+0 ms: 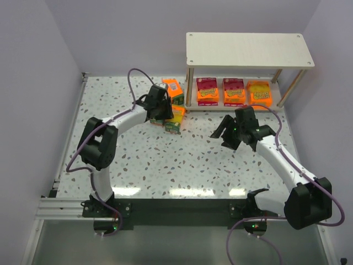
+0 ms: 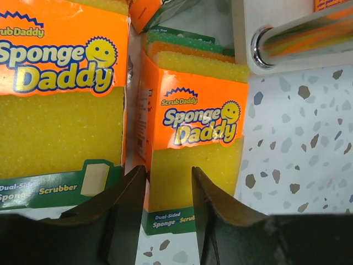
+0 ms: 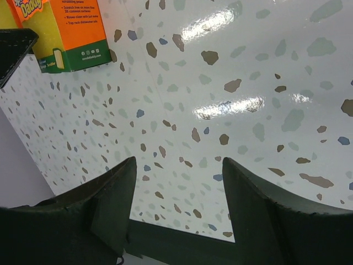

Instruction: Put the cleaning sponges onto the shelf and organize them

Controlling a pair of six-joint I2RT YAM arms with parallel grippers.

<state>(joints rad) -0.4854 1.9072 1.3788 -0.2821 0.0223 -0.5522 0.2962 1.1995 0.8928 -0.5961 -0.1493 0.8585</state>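
From above: left gripper reached far forward, elbow lifted, wrist bent down over the loose cleaning sponges. One pack just beyond the fingers, another just to their right, both close to the shelf. Probably held there to choose the next pack. Three shelved packs just beyond the right gripper, side by side on the lower board, labels up, likely to make one tidy row. Right gripper low over the table, forearm drawn back, pointed towards the left side.

Left wrist: fingers set to a narrow gap, nothing clamped. Directly ahead an orange pack, wider than this gap, so probably needing a wider opening or another angle. Ahead to the left a second pack, touching the first or only very near: cannot tell. Ahead to the right the shelf leg.

Right wrist: jaws spread wide and empty. Only speckled table below, one far pack ahead to the left.
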